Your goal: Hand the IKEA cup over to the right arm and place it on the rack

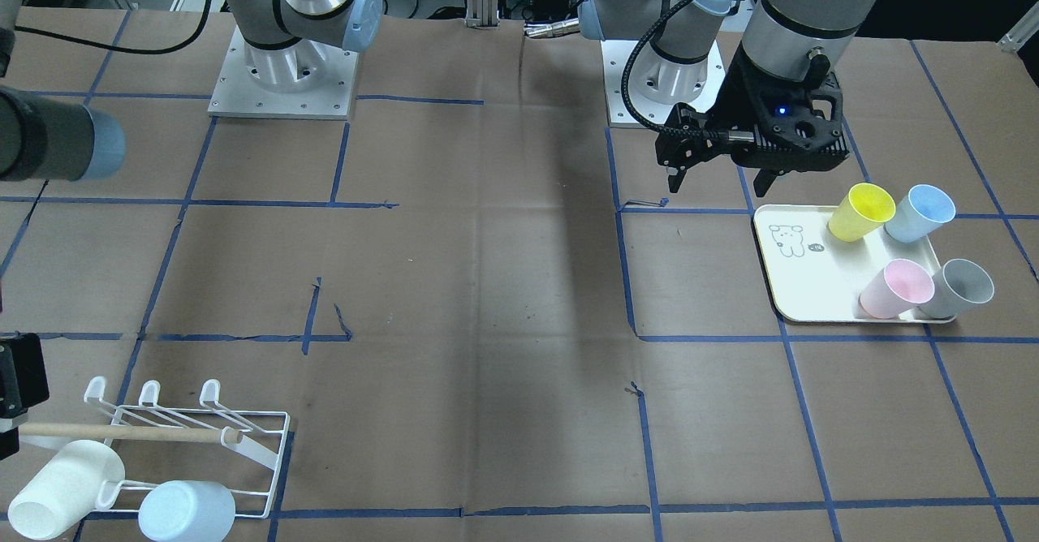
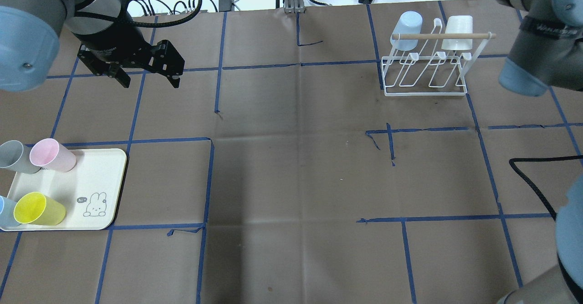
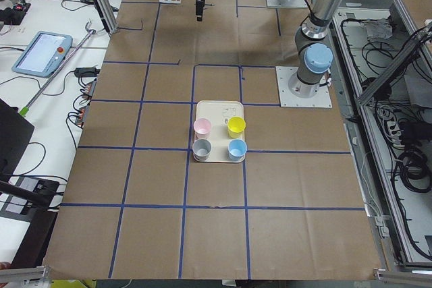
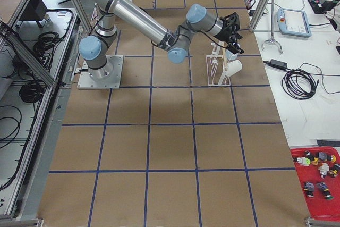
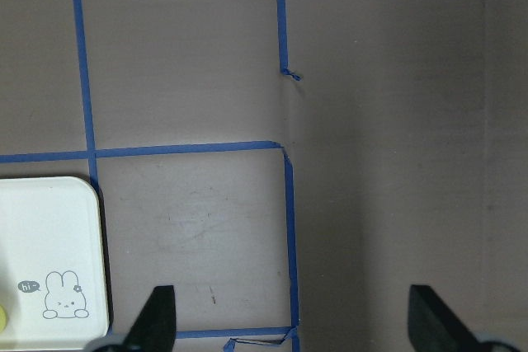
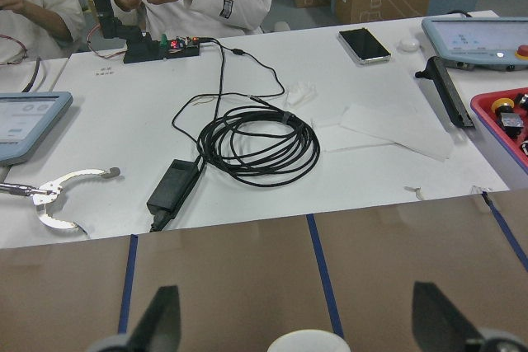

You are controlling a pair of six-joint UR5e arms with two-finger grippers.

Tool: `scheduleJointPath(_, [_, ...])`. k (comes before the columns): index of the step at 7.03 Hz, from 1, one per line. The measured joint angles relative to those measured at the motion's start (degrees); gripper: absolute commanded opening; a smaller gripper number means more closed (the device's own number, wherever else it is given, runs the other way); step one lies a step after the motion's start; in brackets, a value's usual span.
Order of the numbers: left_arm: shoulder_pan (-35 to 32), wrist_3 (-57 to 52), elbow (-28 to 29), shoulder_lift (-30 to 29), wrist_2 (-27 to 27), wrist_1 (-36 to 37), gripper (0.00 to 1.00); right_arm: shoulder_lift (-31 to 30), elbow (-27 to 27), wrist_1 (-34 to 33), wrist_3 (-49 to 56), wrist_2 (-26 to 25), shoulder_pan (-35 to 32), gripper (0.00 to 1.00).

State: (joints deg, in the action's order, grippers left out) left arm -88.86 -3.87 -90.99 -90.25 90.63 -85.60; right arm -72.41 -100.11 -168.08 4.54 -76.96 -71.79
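A white cup (image 2: 457,33) and a light blue cup (image 2: 406,31) hang upturned on the white wire rack (image 2: 426,81) at the far right. My right gripper (image 6: 297,323) is open just above the white cup's rim (image 6: 309,341); the exterior right view shows the right gripper (image 4: 234,30) beside the rack (image 4: 218,70). My left gripper (image 2: 148,83) hovers open and empty over bare paper at the far left; in its wrist view the left gripper (image 5: 293,323) has nothing between its fingers. Yellow (image 2: 38,208), pink (image 2: 52,154), grey (image 2: 16,157) and blue (image 2: 4,213) cups stand on the cream tray (image 2: 104,167).
Brown paper with blue tape lines covers the table. Beyond the far edge is a white bench with a coiled black cable (image 6: 256,142), a phone (image 6: 365,45) and tablets, where people stand. A loose black cable (image 2: 533,176) lies near the right arm.
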Motion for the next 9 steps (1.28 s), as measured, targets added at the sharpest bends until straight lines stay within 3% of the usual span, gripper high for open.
scheduleJointPath(3, [0.0, 0.2, 0.0, 0.2, 0.0, 0.0, 1.0, -8.6, 2.9, 32.5, -0.1, -0.4, -2.2, 1.0])
scheduleJointPath(5, [0.0, 0.3, 0.0, 0.5, 0.0, 0.0, 0.99, -11.0, 7.8, 55.0, 0.0, -0.6, -5.0, 1.0])
scheduleJointPath(6, [0.0, 0.4, -0.1, 0.6, 0.0, 0.1, 1.0, -11.4, 9.7, 62.9, 0.1, -1.7, -8.1, 1.0])
scheduleJointPath(9, [0.0, 0.3, -0.1, 0.5, 0.0, 0.1, 1.0, -11.7, 10.8, 69.4, -4.2, -11.6, -20.2, 1.0])
